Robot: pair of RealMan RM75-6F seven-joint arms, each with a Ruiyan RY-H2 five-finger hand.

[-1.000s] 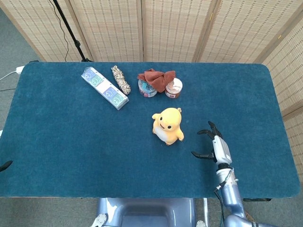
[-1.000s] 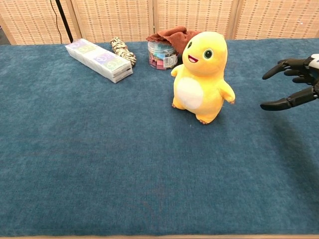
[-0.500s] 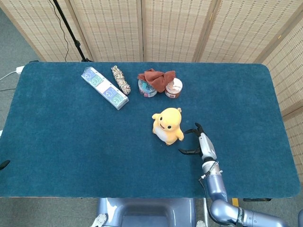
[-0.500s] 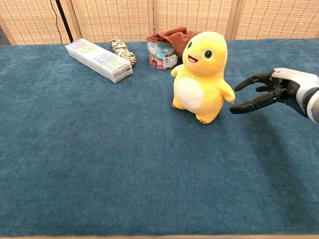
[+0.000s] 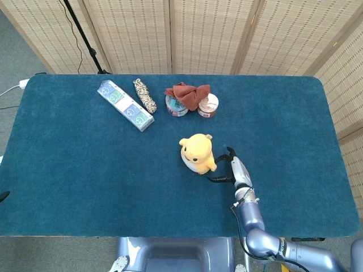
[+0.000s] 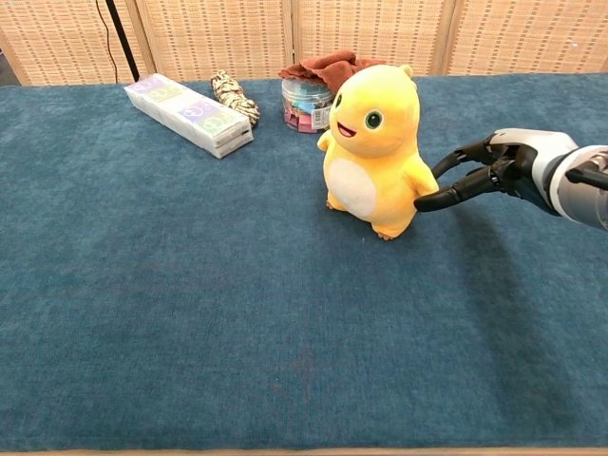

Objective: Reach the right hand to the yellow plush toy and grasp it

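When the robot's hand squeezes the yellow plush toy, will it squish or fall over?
Probably squish: the yellow plush toy looks soft and stuffed. It may tip too, since it stands upright on small feet and tilts away from the right hand at its side. It looks light.

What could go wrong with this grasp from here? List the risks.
1. The right hand meets the yellow plush toy only at its side, fingers still spread; closing now may just nudge it away.
2. The toy stands upright on the blue table and looks tilted, so more sideways push could topple it to the left, away from the hand.
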